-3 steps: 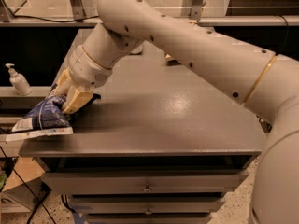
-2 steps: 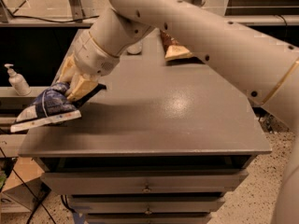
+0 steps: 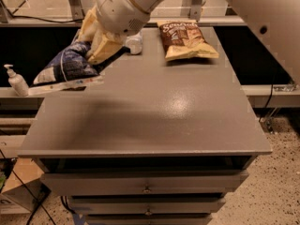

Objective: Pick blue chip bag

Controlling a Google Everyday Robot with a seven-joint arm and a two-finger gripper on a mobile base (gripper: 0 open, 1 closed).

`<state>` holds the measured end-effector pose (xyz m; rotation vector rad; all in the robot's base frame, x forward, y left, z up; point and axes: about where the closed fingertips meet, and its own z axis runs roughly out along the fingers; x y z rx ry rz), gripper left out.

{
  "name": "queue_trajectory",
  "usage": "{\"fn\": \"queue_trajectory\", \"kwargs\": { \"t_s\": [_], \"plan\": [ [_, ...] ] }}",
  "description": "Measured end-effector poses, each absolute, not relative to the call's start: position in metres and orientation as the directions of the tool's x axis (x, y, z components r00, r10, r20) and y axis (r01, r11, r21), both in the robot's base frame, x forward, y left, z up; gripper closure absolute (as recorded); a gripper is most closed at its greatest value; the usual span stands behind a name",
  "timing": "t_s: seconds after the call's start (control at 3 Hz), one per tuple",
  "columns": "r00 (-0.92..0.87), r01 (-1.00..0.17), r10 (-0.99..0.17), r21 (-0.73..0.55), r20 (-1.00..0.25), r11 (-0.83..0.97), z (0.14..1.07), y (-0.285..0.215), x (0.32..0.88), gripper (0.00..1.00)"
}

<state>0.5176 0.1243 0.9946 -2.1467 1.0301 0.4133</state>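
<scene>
The blue chip bag (image 3: 66,68) is dark navy with white lettering and a white crimped end. It hangs in the air above the left edge of the grey cabinet top (image 3: 145,107). My gripper (image 3: 97,48), with cream-coloured fingers, is shut on the bag's right end and holds it lifted off the surface. The arm reaches in from the upper right.
A brown-and-yellow chip bag (image 3: 186,40) lies at the back right of the top. A small pale object (image 3: 135,43) sits behind the gripper. A soap dispenser (image 3: 17,81) stands on a ledge at the left. Drawers (image 3: 145,184) are below the top's front edge.
The gripper has lifted the blue chip bag up off the cabinet top and carried it toward the back. The brown-and-yellow bag has come into full view.
</scene>
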Motion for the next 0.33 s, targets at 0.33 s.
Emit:
{"fn": "queue_trajectory", "kwargs": {
  "t_s": [0.33],
  "plan": [
    [0.638,-0.770,-0.547,-0.478,-0.543,-0.423,1.0052,0.1221,0.5192,1.00]
  ]
}}
